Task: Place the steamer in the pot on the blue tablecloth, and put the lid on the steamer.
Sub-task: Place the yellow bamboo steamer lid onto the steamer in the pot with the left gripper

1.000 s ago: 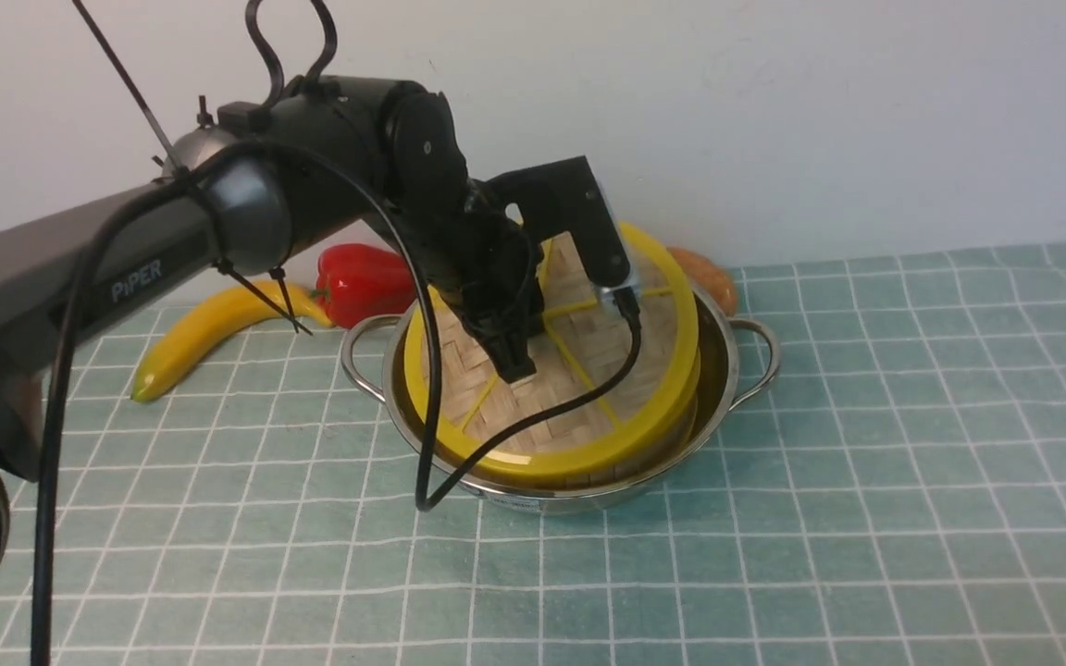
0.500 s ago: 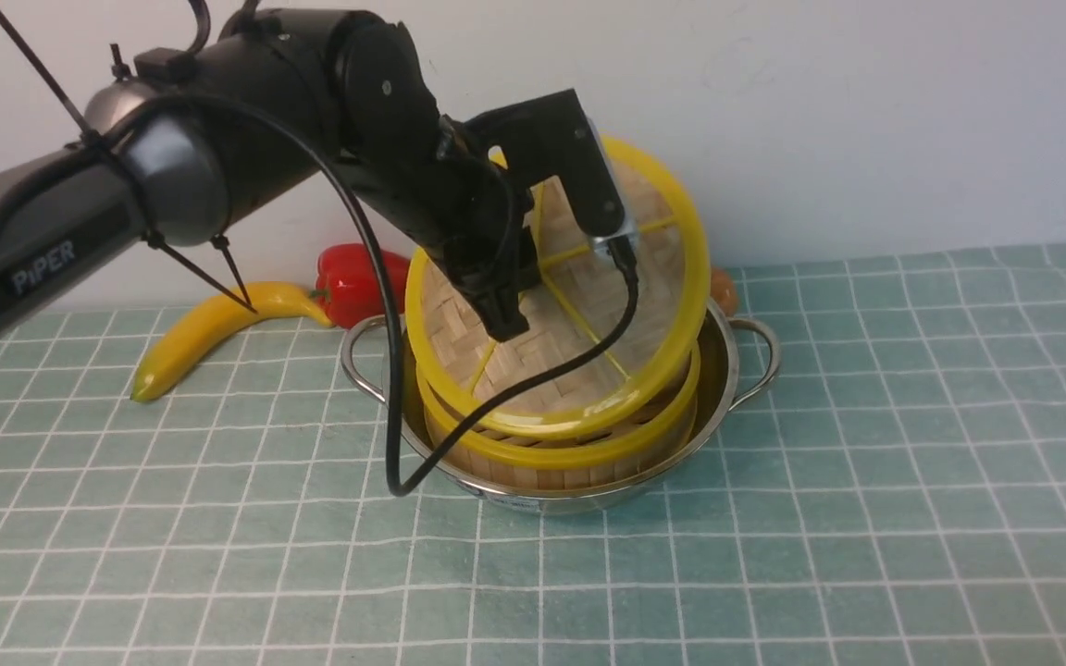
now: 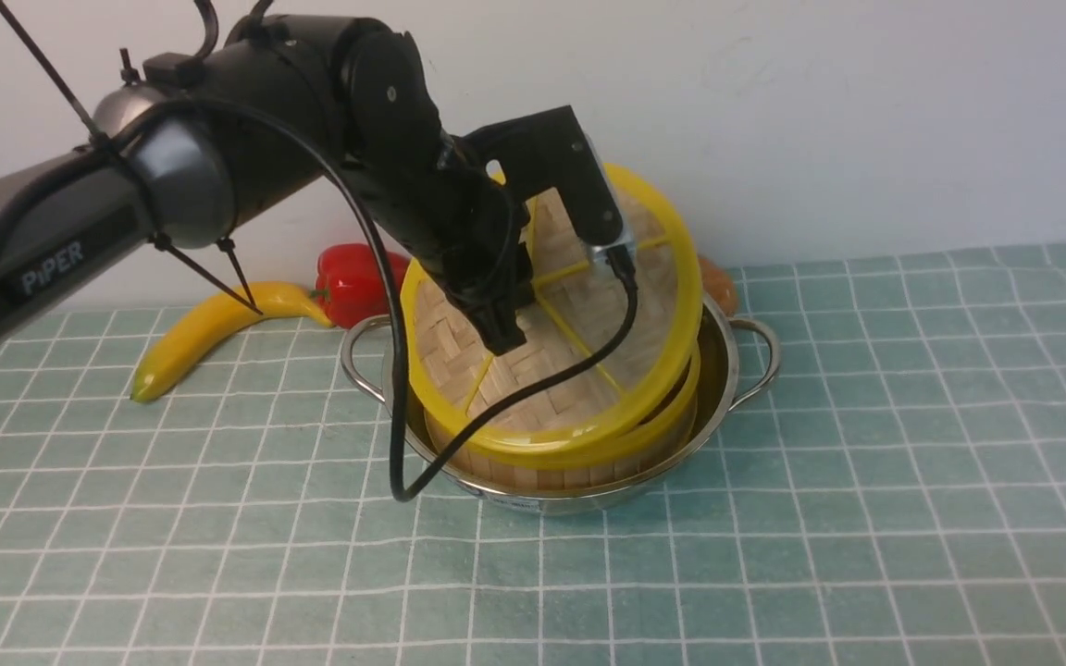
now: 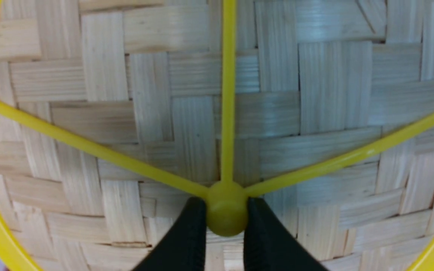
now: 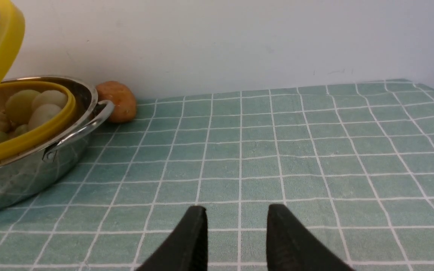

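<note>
The steamer (image 3: 653, 433) sits inside the steel pot (image 3: 735, 365) on the blue tablecloth (image 3: 866, 462). Above it the lid (image 3: 459, 347) hangs steeply tilted, its low front edge against the steamer's yellow rim and its far edge raised. My left gripper (image 3: 505, 340) is shut on the lid's yellow hub; in the left wrist view the gripper (image 4: 226, 205) clamps the hub from both sides, with the woven lid (image 4: 315, 94) filling the picture. My right gripper (image 5: 236, 212) stands open over bare cloth, right of the pot (image 5: 32, 177). Pale round pieces of food lie in the steamer (image 5: 36, 133).
A banana (image 3: 209, 328) and a red pepper (image 3: 357, 277) lie behind the pot on the left, by the wall. A brown roundish lump (image 3: 720, 285) sits behind the pot's right handle (image 5: 115, 101). The left arm's cable loops down in front of the pot.
The left gripper lifted the lid from nearly flat on the steamer, tipping its far edge up, then lowered it slightly. The right gripper has not changed.
</note>
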Controlling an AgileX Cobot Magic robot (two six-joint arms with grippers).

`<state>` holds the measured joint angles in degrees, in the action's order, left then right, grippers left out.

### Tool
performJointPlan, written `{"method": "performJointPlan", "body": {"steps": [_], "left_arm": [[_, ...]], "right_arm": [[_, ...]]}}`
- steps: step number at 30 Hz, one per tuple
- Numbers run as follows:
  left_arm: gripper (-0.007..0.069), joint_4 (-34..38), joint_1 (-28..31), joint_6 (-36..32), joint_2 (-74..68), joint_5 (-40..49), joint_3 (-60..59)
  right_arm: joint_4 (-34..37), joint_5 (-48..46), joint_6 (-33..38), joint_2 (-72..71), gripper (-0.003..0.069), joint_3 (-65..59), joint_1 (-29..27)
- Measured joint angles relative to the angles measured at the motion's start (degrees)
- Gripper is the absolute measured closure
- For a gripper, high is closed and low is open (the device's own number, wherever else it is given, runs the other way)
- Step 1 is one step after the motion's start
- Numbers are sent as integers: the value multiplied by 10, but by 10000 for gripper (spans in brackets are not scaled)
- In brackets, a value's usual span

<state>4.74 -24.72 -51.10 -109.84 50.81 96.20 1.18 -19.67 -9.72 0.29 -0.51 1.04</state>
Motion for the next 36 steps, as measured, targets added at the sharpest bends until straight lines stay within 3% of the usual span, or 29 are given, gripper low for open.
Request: {"method": "performJointPlan", "body": {"steps": [36], "left_arm": [[508,-23,0,27,-5,-42,0]], "right_arm": [[0,0,0,0,417,0,0]]}}
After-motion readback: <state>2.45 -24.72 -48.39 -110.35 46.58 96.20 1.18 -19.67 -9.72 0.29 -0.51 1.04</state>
